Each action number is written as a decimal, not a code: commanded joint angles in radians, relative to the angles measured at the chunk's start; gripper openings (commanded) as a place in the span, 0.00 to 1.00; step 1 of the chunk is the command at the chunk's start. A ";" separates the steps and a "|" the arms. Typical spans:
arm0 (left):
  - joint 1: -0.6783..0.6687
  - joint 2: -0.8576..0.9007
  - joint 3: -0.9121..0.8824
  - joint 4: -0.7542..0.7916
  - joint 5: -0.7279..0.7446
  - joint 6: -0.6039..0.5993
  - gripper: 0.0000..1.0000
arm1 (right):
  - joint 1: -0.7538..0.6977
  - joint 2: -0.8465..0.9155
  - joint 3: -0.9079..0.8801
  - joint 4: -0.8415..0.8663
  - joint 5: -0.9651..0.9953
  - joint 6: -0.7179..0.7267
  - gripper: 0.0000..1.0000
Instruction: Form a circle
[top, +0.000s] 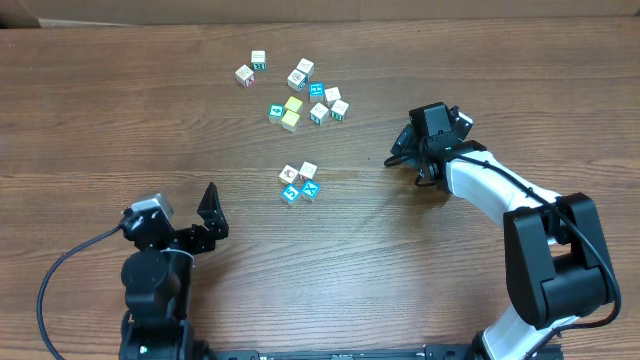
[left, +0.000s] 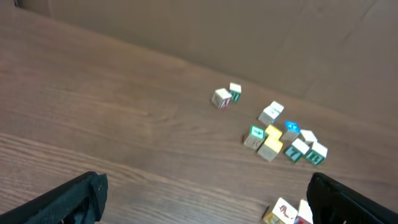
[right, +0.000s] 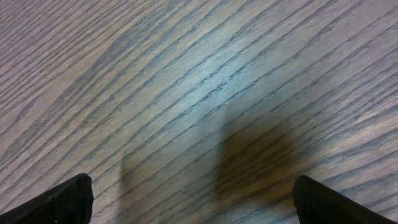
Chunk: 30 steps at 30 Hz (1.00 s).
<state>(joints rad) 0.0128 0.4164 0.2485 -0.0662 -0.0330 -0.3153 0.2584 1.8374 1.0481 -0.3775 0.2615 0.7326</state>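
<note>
Four-cube circle (top: 299, 182), cropped in left wrist view

The overhead camera looks straight down from high above the table (top: 100, 120), with both arm bases toward 6 o'clock. The left wrist camera sits low at about 7 o'clock of that view and faces obliquely across the wood toward 1 o'clock, the left gripper (left: 205, 202) framing its bottom corners. It shares with the overhead view the loose scatter of cubes (top: 300, 95) and, cut by its lower edge, the four-cube cluster (top: 299, 182). The right wrist camera, near 3 o'clock, points down close onto bare grain between the right gripper (right: 193, 199) tips.
</note>
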 joint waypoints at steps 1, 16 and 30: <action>-0.006 -0.054 -0.033 0.015 0.007 -0.006 1.00 | 0.000 -0.029 0.019 0.005 0.007 0.000 1.00; -0.006 -0.360 -0.214 0.130 0.007 -0.006 1.00 | 0.000 -0.029 0.019 0.005 0.007 0.000 1.00; -0.005 -0.414 -0.244 0.012 0.007 -0.006 1.00 | 0.000 -0.029 0.019 0.005 0.007 0.000 1.00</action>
<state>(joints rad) 0.0132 0.0154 0.0113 -0.0322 -0.0330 -0.3157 0.2584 1.8374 1.0481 -0.3775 0.2619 0.7326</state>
